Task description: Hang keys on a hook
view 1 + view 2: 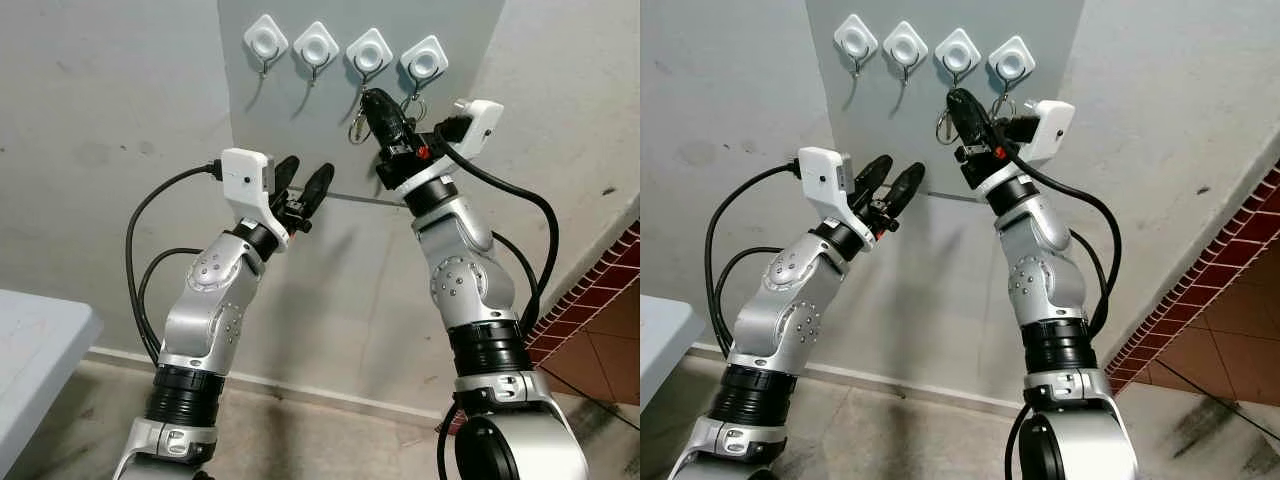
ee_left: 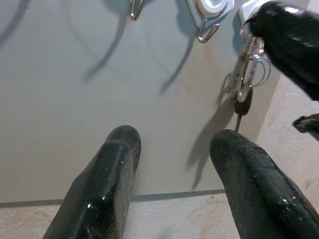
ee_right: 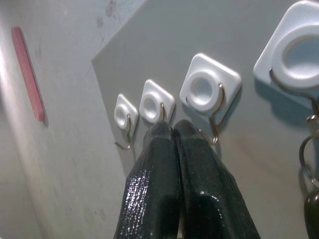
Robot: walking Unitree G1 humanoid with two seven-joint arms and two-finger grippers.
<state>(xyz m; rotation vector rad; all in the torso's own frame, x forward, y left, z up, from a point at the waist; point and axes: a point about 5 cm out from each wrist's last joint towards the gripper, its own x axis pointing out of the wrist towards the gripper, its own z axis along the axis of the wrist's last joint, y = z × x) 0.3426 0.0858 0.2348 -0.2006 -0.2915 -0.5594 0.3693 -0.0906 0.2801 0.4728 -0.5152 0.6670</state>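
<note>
- Left eye view: we see 4 white hooks (image 1: 342,45) in a row on a grey panel (image 1: 470,30) on the wall, with both silver arms raised toward them.
- One bunch of keys (image 2: 247,69) hangs from the hook at the robot's far right (image 1: 424,62); the ring is over the metal hook and the bunch dangles free beneath it, against the panel.
- The right tool (image 1: 378,105) sits just beside the keys, its 2 black fingers closed on a second bunch, which hangs from their tips; in the right wrist view the closed tips point up at the third hook (image 3: 209,89).
- The left tool (image 1: 303,182) hovers lower, near the panel's bottom edge and well apart from the keys, fingers spread and empty.
- By our judgement the hanging is not yet done, and the tool still needs to put the held ring on a free hook and let go.
- We expect the keys to handle as light, hard and loose: several rings and a dark fob (image 2: 242,105) that swing and twist freely. Smooth metal may slip, so the best hold is across the fob or a flat key, leaving the ring free.
</note>
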